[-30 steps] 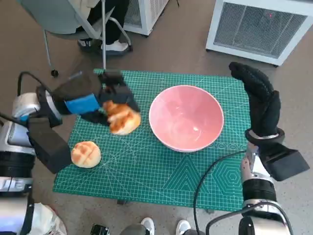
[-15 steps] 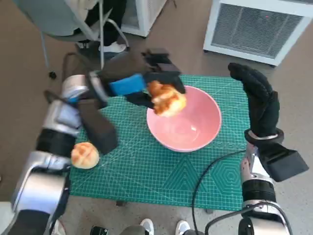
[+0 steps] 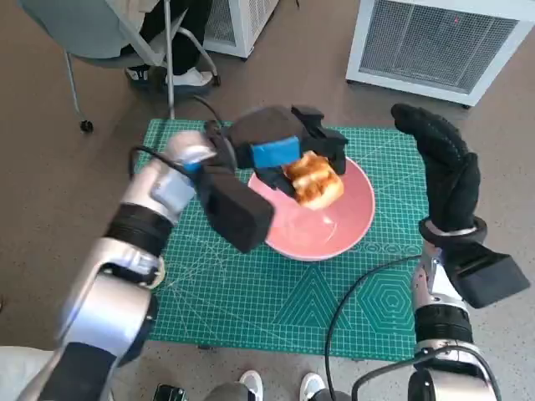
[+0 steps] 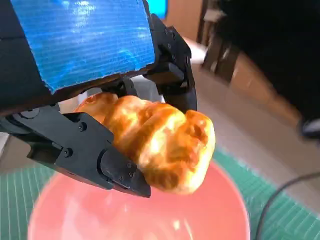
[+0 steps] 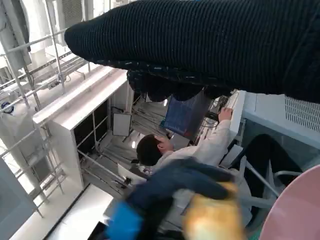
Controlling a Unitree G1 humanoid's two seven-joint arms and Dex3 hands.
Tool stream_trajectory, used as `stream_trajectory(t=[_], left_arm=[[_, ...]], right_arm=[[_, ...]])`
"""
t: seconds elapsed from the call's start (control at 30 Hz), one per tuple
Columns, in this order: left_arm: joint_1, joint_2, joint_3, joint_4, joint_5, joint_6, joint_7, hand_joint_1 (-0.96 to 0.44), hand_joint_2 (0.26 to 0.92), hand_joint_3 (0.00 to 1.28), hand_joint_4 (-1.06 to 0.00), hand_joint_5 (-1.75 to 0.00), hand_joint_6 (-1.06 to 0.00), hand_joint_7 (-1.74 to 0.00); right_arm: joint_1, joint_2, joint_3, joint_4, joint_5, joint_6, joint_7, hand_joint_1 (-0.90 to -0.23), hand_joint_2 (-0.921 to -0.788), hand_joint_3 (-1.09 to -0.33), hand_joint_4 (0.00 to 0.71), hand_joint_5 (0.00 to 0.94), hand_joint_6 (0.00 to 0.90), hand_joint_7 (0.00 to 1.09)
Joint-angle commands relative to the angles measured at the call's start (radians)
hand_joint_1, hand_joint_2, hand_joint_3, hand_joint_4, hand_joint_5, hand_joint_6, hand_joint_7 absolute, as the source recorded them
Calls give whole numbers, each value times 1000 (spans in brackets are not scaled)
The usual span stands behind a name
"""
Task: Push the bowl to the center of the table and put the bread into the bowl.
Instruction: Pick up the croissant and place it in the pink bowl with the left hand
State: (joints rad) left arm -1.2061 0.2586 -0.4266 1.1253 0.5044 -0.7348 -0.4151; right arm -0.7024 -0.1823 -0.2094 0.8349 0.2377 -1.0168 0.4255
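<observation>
The pink bowl [image 3: 334,230] sits on the green mat [image 3: 251,288], right of its middle. My left hand [image 3: 280,149] holds a golden bread piece [image 3: 316,180] in the air just over the bowl's far part. In the left wrist view the black fingers [image 4: 95,152] clamp the bread [image 4: 165,145] above the bowl [image 4: 75,215]. My gloved right hand [image 3: 445,171] stands upright and empty to the right of the bowl, not touching it. The right wrist view shows the glove [image 5: 200,45], the blurred left hand [image 5: 165,195], the bread [image 5: 212,220] and the bowl's rim [image 5: 300,210].
A chair [image 3: 100,33] with a person's feet under it stands beyond the table's far left. White units [image 3: 451,42] stand on the floor at the far right. My left forearm [image 3: 159,209] crosses the mat's left half. A seated person [image 5: 165,150] appears in the right wrist view.
My left hand has carried the bread rightward from above the mat's left part to over the bowl. The round bun on the mat is now hidden by my left arm. The right hand stayed put.
</observation>
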Motion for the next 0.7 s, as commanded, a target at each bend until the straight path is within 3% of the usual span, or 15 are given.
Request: stream_trajectory(t=[0.03, 0.2, 0.5, 0.7], left_arm=[[-20, -11, -21, 9, 14, 88, -72, -82, 898, 44, -166, -119, -252, -297], [-7, 2, -23, -39, 2, 126, -125, -164, 878, 10, -88, -20, -205, -174], [33, 71, 29, -106, -47, 10, -97, -355, 870, 5, -50, -16, -187, -133], [94, 183, 109, -208, -133, -91, -111, -398, 880, 7, -64, -22, -185, -135]], right_arm=[[27, -2, 2, -12, 12, 17, 8, -577, -921, -802, 347, 2, 213, 294], [33, -4, 0, -25, 19, 21, 11, -578, -921, -803, 347, 2, 212, 292], [37, -2, 1, -28, 17, 19, 8, -580, -921, -805, 346, 1, 211, 290], [40, 2, 4, -32, 16, 20, 6, -581, -921, -804, 347, 1, 211, 289]])
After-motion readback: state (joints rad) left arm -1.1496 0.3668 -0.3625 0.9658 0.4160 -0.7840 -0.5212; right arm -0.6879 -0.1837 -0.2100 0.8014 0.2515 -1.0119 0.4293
